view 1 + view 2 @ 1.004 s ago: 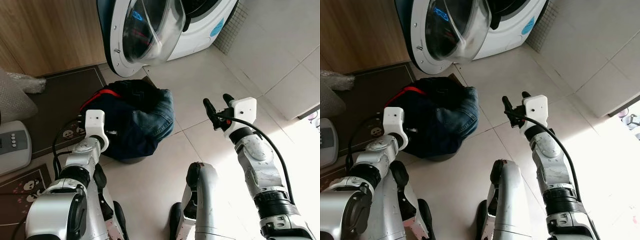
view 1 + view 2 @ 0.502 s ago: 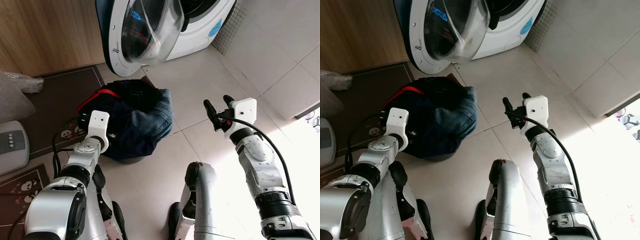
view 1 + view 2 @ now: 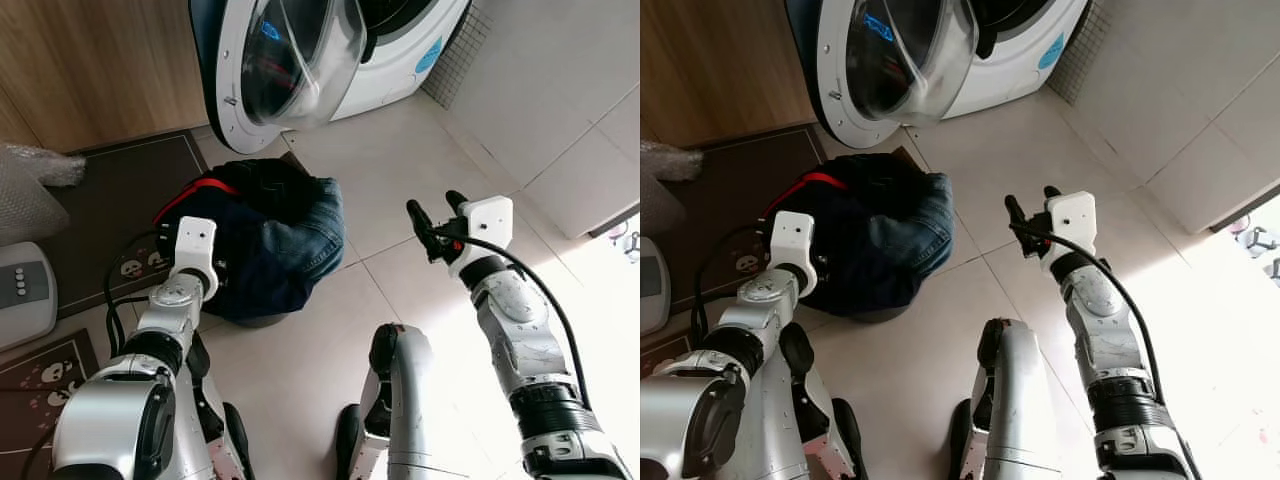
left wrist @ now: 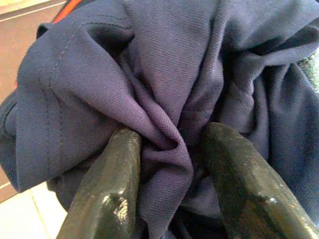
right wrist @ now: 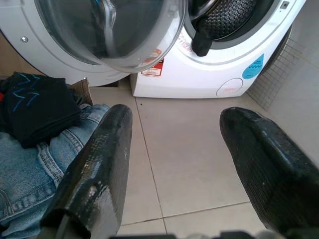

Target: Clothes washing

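Left end effector [image 4: 169, 164] pinch navy shirt [image 4: 164, 74]

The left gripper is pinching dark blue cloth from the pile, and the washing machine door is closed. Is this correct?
Not quite: the washing machine door is open, as the right wrist view shows. The left gripper does pinch dark blue cloth from the pile.

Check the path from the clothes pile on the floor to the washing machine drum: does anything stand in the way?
Partly. The open washer door hangs over the floor between the clothes pile and the drum opening. The door's black hinge sits at the drum's lip. The left gripper pinches the navy cloth directly.
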